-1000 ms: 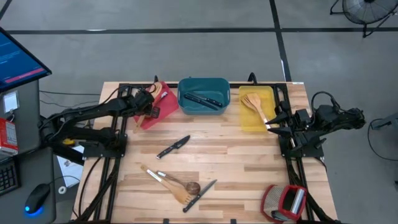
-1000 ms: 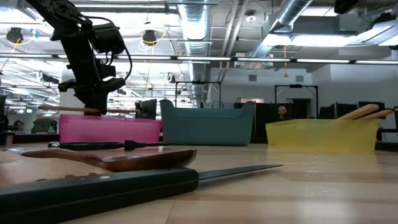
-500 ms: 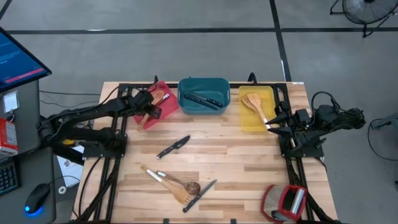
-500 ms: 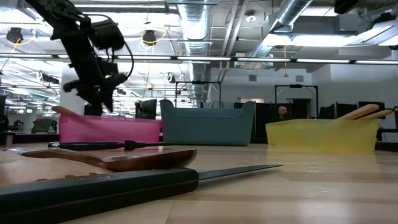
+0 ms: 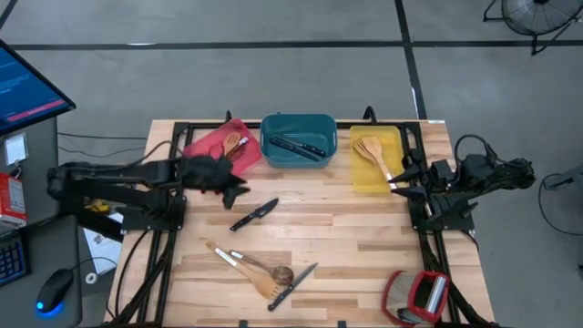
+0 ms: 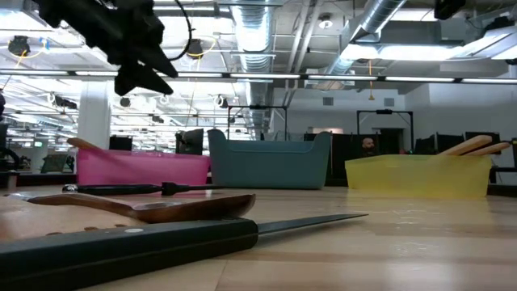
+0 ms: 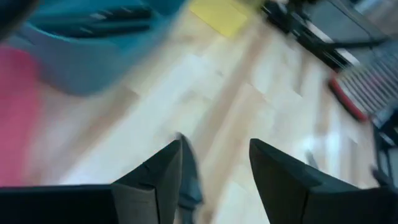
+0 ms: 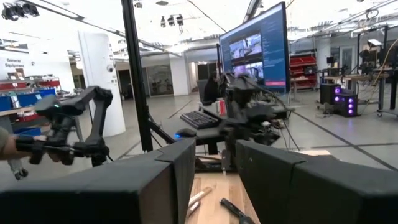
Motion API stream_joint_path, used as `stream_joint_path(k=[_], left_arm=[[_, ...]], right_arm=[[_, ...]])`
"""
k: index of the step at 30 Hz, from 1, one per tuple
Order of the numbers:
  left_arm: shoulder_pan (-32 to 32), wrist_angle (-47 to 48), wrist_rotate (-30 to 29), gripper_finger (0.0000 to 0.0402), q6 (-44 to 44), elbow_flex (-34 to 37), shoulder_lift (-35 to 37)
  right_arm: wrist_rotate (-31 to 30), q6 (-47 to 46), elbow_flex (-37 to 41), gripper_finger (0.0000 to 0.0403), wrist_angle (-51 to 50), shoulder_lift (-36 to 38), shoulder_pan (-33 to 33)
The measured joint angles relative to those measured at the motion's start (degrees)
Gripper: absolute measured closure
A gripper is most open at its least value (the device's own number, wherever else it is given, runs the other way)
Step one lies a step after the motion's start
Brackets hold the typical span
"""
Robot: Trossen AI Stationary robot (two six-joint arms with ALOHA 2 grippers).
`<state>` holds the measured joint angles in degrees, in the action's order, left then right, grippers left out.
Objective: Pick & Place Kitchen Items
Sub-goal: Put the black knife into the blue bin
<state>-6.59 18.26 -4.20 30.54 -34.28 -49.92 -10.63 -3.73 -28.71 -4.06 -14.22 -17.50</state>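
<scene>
Kitchen items: wooden spoon (image 5: 233, 142) now dropped in red tray (image 5: 208, 143), 11 o'clock; left fingers (image 5: 239, 185) parted, empty, withdrawn toward knife (image 5: 254, 216); right fingers (image 5: 395, 185): parted, empty.

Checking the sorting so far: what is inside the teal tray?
The teal tray holds black-handled knives, seemingly two, lying across its floor in the high view. In the low view, its wall hides the contents entirely.

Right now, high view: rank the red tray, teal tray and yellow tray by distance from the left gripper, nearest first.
From the left gripper, empty, over the table's left:
1. red tray, back left, just beyond it.
2. teal tray, back centre.
3. yellow tray, back right, by the waiting right gripper.
</scene>
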Motion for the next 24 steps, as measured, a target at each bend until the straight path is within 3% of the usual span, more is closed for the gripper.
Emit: stream_joint_path(k=[6,11,17,24], left_arm=[[14.34,-1.12,-8.81,0.0234,-0.46,0.0,-3.47],[22.12,-1.77,-18.24,0.0234,0.66,0.0,-8.34],[26.48,-3.4,-22.82,0.0234,2.73,0.0,-17.27],[26.77,-4.34,-27.21,0.0234,2.73,0.0,-27.72]], right_arm=[[0.0,-1.63,0.0,0.0277,-1.23,0.0,0.0],[0.0,-1.96,0.0,0.0277,-1.28,0.0,0.0],[0.02,-2.38,0.0,0.0277,-1.31,0.0,0.0],[0.0,-2.38,0.0,0.0277,-1.54,0.0,0.0]])
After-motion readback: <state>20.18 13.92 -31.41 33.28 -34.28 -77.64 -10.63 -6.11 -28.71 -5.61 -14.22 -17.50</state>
